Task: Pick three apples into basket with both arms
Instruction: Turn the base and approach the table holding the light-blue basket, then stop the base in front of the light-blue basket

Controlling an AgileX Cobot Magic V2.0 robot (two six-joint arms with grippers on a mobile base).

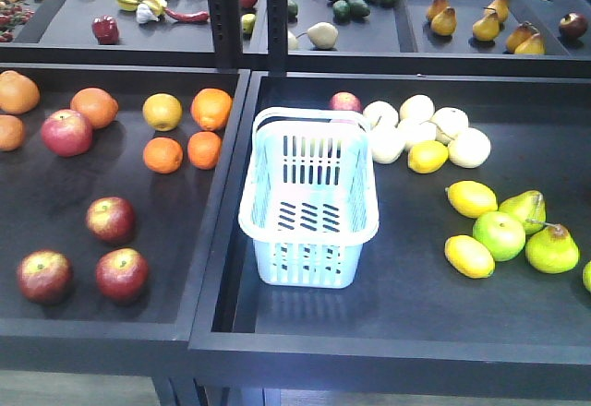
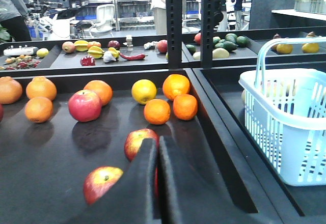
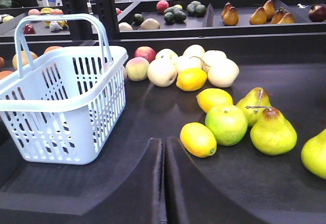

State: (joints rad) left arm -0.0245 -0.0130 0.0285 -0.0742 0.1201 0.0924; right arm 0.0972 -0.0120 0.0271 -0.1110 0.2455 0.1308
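Observation:
Three dark red apples lie in the front of the left tray: one (image 1: 111, 219) further back, two (image 1: 43, 276) (image 1: 122, 273) near the front edge. The pale blue basket (image 1: 309, 266) stands empty in the right tray, against the divider, handle up. Neither arm shows in the front view. In the left wrist view my left gripper (image 2: 158, 142) is shut and empty, its tips just in front of one apple (image 2: 136, 141), with another apple (image 2: 101, 182) to its left. My right gripper (image 3: 164, 142) is shut and empty, right of the basket (image 3: 51, 132) and beside a lemon (image 3: 197, 139).
Oranges (image 1: 211, 107), a yellow fruit (image 1: 162, 111) and a pinkish-red apple (image 1: 66, 132) fill the back of the left tray. Lemons (image 1: 471, 197), a green apple (image 1: 499, 234), pears (image 1: 551, 248) and pale fruits (image 1: 416, 111) lie right of the basket. A raised divider (image 1: 217, 231) separates the trays.

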